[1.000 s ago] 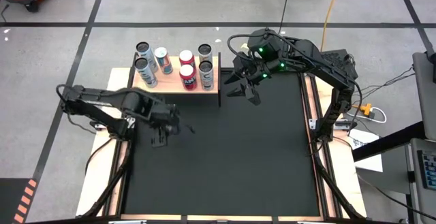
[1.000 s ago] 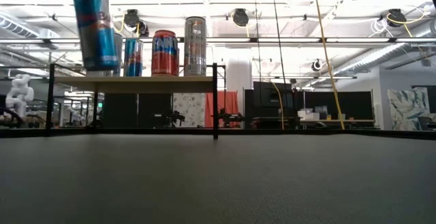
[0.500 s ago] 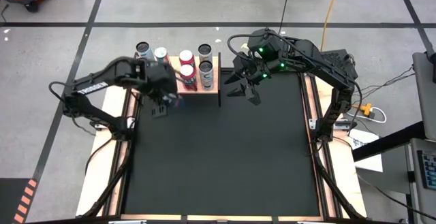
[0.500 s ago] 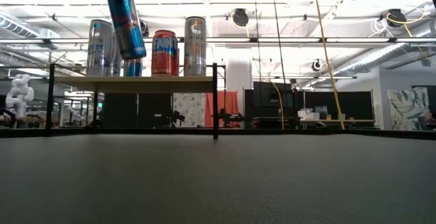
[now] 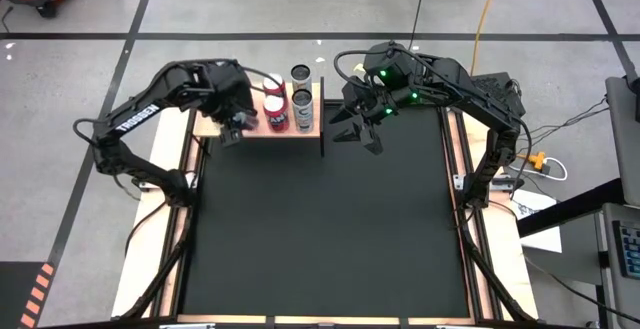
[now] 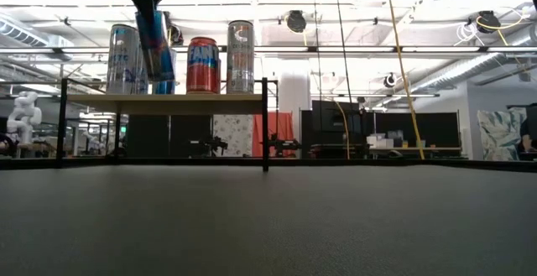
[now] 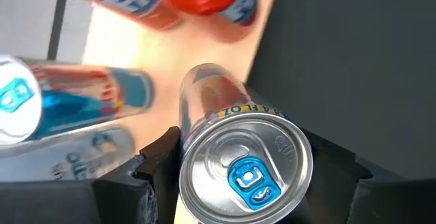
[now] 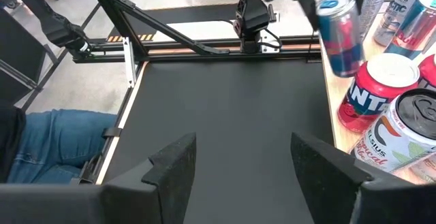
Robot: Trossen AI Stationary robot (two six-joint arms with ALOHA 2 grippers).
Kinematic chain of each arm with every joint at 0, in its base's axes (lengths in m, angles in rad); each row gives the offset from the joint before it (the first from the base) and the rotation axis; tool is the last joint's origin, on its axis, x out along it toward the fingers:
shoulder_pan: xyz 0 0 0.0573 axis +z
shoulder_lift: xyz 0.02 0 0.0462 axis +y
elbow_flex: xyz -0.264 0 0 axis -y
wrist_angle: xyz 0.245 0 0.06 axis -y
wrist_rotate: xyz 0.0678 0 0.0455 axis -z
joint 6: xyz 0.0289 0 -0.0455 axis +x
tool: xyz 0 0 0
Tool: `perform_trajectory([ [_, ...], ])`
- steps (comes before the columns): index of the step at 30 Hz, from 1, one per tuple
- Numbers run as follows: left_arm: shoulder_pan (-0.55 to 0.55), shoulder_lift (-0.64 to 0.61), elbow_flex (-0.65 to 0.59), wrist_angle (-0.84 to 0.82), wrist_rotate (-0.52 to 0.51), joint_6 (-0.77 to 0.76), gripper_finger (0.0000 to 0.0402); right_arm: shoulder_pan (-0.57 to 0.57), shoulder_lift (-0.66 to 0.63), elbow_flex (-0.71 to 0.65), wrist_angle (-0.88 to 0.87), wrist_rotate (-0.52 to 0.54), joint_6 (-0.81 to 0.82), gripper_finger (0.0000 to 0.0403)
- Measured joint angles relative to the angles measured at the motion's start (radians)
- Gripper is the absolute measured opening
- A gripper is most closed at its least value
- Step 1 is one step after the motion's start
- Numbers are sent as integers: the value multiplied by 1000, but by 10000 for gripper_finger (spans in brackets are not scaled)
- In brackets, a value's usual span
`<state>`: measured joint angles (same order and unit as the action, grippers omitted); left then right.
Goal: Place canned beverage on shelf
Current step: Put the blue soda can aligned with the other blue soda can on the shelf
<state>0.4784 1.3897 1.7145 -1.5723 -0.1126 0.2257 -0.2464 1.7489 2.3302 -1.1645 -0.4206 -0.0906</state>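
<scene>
The shelf (image 5: 290, 132) is a pale wood board on a black frame at the mat's far left; its board also shows in the low view (image 6: 168, 100). Several cans stand upright on it, among them red ones (image 5: 276, 111) and silver ones (image 5: 302, 99). My left gripper (image 5: 233, 127) hangs over the shelf's left part, shut on a blue-and-silver can (image 6: 153, 37), which also shows in the left wrist view (image 7: 245, 163) and the right wrist view (image 8: 340, 37). My right gripper (image 5: 358, 129) hovers open to the right of the shelf, with nothing between its fingers (image 8: 174, 166). My left gripper pinches the can's upper end (image 7: 194, 132) between its two fingers, one on each side of the wall just below the rim. The fingers (image 7: 160, 166) come from above, pointing down. The can hangs tilted below them, clear of the shelf board and close to the standing cans.
The shelf's black corner post (image 5: 322, 119) stands between the two grippers. A wide black mat (image 5: 330, 239) lies toward the near side, edged by narrow wooden strips (image 5: 458, 169). A person's leg in jeans (image 8: 61, 142) shows beyond the table's edge.
My left gripper has swung from above the mat's left side toward the far edge and risen a little, carrying the can to above the shelf's left part. It has turned as it went, and the can, tilted before, still hangs tilted. My right arm has kept still.
</scene>
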Motion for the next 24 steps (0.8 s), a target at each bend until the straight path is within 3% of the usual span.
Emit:
perform_trajectory([
  [11, 134, 25, 0, 0, 35, 46, 228, 1, 0, 0, 0, 0, 0, 219],
  [24, 158, 79, 0, 2, 59, 52, 229, 1, 4, 0, 1, 0, -1, 219],
])
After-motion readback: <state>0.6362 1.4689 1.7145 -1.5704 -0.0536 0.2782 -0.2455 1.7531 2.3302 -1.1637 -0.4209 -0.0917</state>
